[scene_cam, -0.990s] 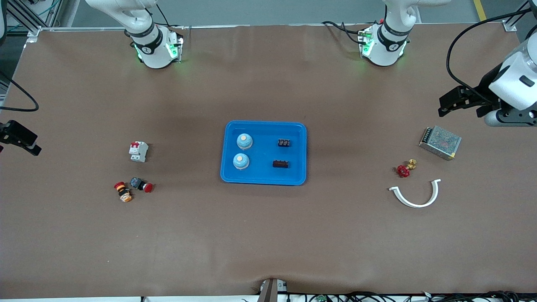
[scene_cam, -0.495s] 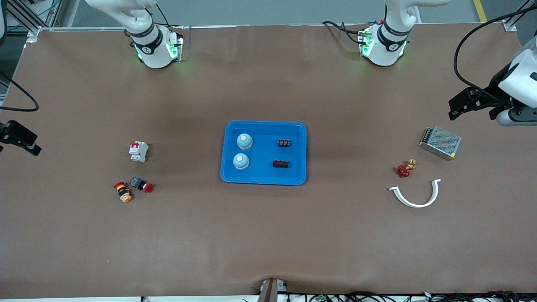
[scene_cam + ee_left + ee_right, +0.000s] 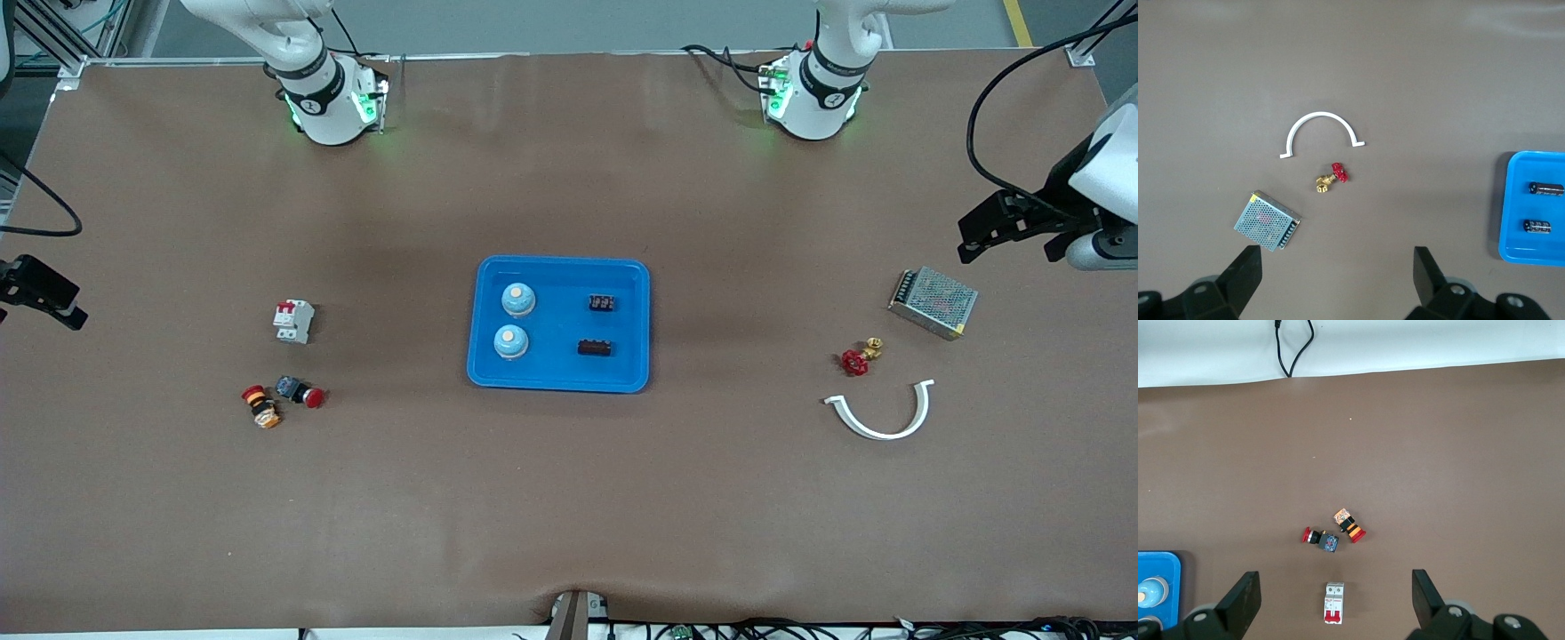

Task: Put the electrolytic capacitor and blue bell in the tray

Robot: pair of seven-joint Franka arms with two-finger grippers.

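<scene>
The bright-blue tray (image 3: pixel 558 263) lies mid-table. In it stand two blue bells (image 3: pixel 517 300) (image 3: pixel 510 342) and lie two black electrolytic capacitors (image 3: pixel 602 303) (image 3: pixel 595 348). My left gripper (image 3: pixel 976 233) hangs open and empty over the table at the left arm's end, above the mesh power supply. In the left wrist view (image 3: pixel 1336 275) the tray's edge (image 3: pixel 1509 200) and both capacitors (image 3: pixel 1545 189) (image 3: pixel 1537 227) show. My right gripper (image 3: pixel 49 296) waits open and empty at the right arm's end; in its wrist view (image 3: pixel 1331 599) it is over a circuit breaker.
Toward the right arm's end lie a white circuit breaker (image 3: pixel 293 321) and two push buttons (image 3: pixel 299 391) (image 3: pixel 261 406). Toward the left arm's end lie a metal mesh power supply (image 3: pixel 933 302), a red-handled brass valve (image 3: pixel 859 357) and a white curved clip (image 3: pixel 882 413).
My left gripper has drawn away from the tray toward the left arm's end of the table, still open. The right arm and the objects have not moved.
</scene>
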